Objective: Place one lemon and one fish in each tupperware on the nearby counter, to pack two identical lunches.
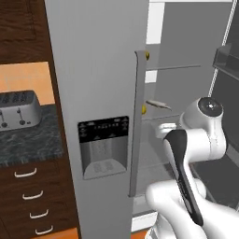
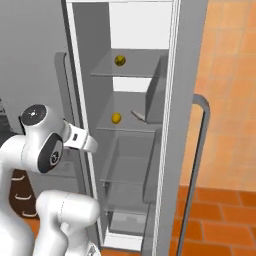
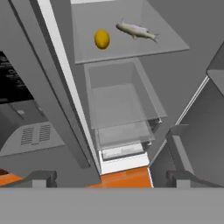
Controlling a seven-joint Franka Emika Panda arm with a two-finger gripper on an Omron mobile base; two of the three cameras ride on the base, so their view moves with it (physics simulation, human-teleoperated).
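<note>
lemon (image 3: pixel 102 39) beside fish (image 3: pixel 136 30) | same fridge shelf (image 3: pixel 131 50) (second lemon (image 2: pixel 119 60) above)

Three views, one open fridge (image 2: pixel 125 125)
Base cameras flank the arm; hand camera looks closer at the lemon (image 3: pixel 102 39) shelf all share.

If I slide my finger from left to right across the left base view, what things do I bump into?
Toaster → counter → ice dispenser on the closed fridge door → door handle → lemon → fish → robot arm.
</note>
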